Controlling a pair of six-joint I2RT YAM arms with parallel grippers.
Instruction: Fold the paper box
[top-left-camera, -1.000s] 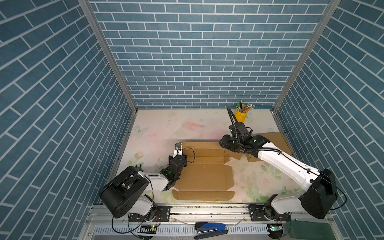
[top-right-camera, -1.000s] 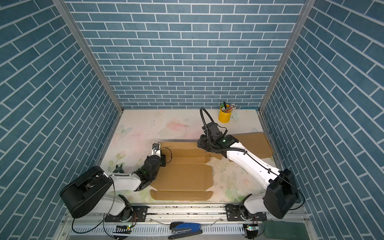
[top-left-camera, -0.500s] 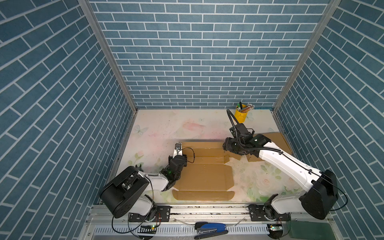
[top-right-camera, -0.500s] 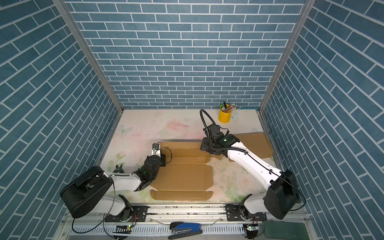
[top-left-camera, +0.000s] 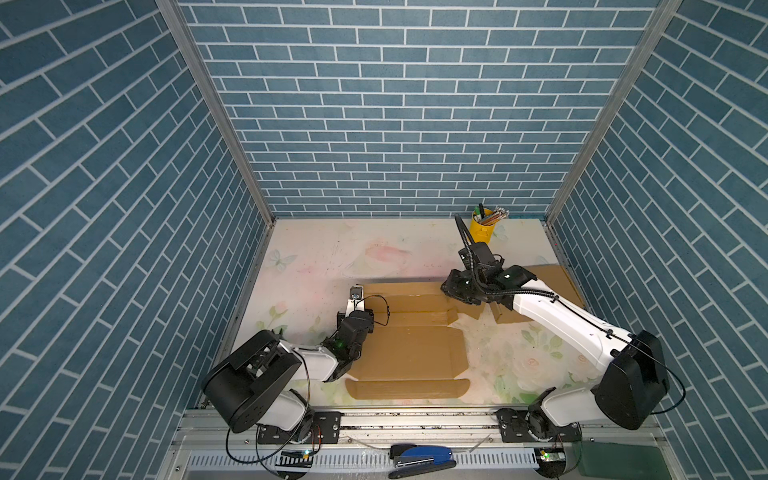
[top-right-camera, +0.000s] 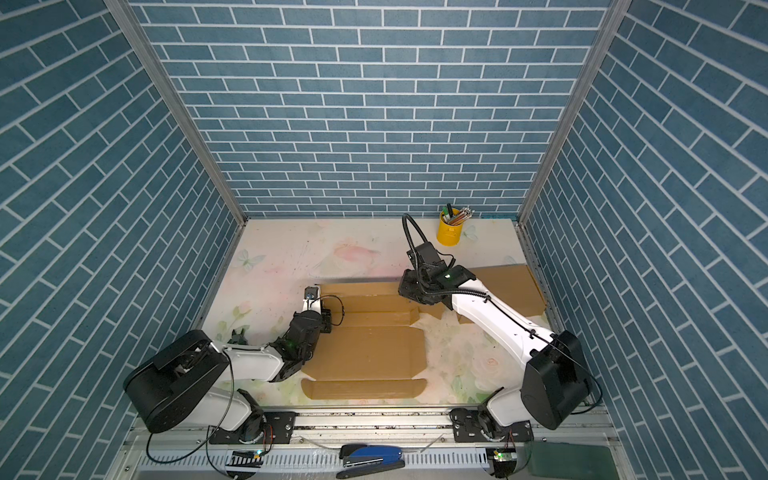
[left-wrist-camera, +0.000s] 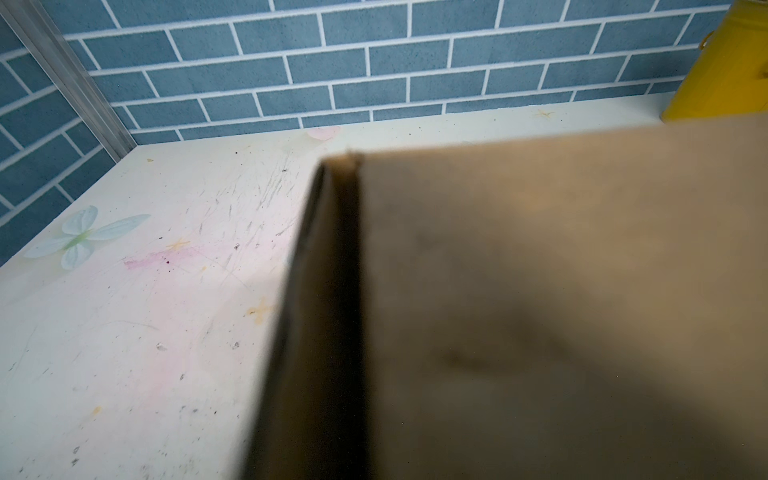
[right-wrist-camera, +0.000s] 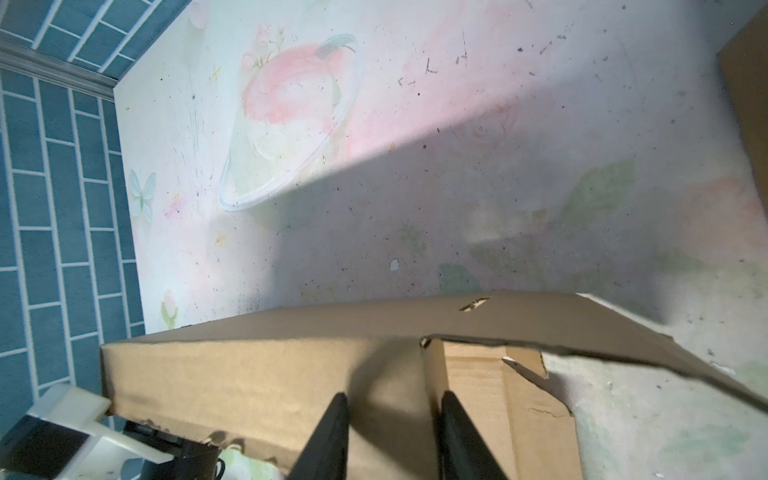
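Observation:
The paper box (top-left-camera: 411, 353) (top-right-camera: 365, 353) is a brown cardboard blank lying mostly flat, front flap spread toward the rail. My left gripper (top-left-camera: 355, 296) (top-right-camera: 311, 296) is at its left edge, shut on the left side flap (left-wrist-camera: 336, 249), which stands edge-on close to the left wrist camera. My right gripper (top-left-camera: 451, 289) (top-right-camera: 405, 286) (right-wrist-camera: 394, 397) is over the back right corner. Its black fingers (right-wrist-camera: 328, 432) stand apart above the back panel (right-wrist-camera: 249, 374), one beside a short raised corner flap (right-wrist-camera: 434, 374). Nothing is pinched between them.
A yellow cup of pens (top-left-camera: 484, 224) (top-right-camera: 451, 230) stands at the back right. A second cardboard sheet (top-left-camera: 552, 282) (top-right-camera: 515, 286) lies by the right wall under my right arm. A blue stapler (top-left-camera: 422, 455) sits on the front rail. Brick walls enclose three sides.
My right gripper's jaws narrowed, then began to widen, while it shifted slightly around the box's back right corner. The left arm and the box's left flap have not moved.

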